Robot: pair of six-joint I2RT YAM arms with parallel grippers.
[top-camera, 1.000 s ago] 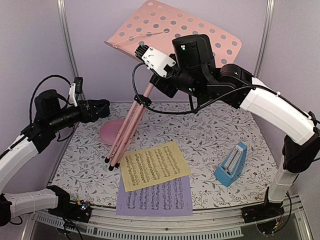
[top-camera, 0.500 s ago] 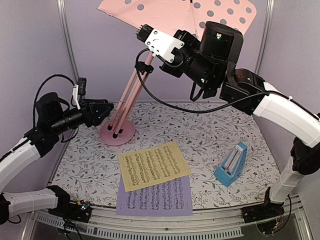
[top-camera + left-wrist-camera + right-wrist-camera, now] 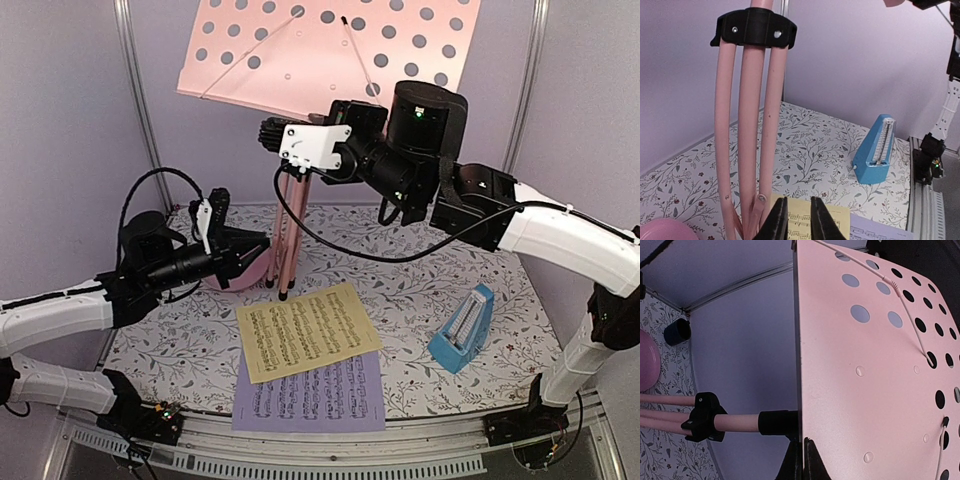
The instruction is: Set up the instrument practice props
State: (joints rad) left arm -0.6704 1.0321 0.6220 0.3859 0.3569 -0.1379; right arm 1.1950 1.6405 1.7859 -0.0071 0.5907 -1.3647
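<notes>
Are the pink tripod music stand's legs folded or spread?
Folded: the three pink legs hang close together below the black collar.

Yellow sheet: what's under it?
The lavender sheet, its top edge covered; the rest of the yellow sheet lies on the floral table. The covered staves cannot be seen.

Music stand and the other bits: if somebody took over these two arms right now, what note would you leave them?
Right pincer: shut on the music stand at its desk edge, holding it upright.
Left pincer: nearly closed with nothing in it, beside the stand's legs.
Things: yellow sheet lies over the lavender sheet in front of the arms; metronome stands at the right.
Done: stand upright.
Left, probably: spread the folded legs, release, put the sheets on the desk.
</notes>
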